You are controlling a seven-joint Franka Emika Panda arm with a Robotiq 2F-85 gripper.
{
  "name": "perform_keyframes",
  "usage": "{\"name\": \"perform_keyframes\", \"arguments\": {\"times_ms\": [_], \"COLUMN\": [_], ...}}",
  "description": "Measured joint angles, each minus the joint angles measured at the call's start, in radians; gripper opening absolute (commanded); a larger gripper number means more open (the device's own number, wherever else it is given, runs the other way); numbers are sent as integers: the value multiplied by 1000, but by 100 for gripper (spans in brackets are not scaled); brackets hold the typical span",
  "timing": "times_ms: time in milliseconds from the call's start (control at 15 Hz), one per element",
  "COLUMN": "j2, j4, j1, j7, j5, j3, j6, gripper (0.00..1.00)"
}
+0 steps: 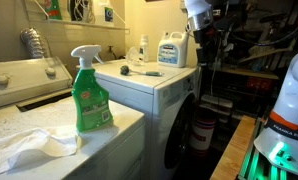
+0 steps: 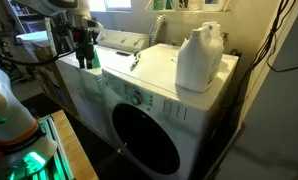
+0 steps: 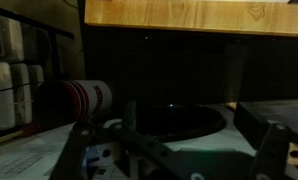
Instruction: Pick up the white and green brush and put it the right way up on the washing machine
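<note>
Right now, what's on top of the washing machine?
The washing machine carries the white and green brush, lying down, and an upright white detergent jug with a blue label. Anything directly behind the jug is hidden.

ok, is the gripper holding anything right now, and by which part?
Nothing. In the wrist view the gripper is open, with nothing between its fingers. The brush lies on the washer, apart from the gripper.
</note>
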Motion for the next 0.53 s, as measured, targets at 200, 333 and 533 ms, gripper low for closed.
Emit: {"name": "perform_keyframes", "arguments": {"times_ms": [200,333,533], "j2": [15,52,145], "j4": [26,87,215], "j1": [17,28,31], "j7": [-13,-42,-81], "j5": [0,0,-17], "j3": [-5,-8,-15], "j6": [13,26,31], "gripper": [100,100,100]}}
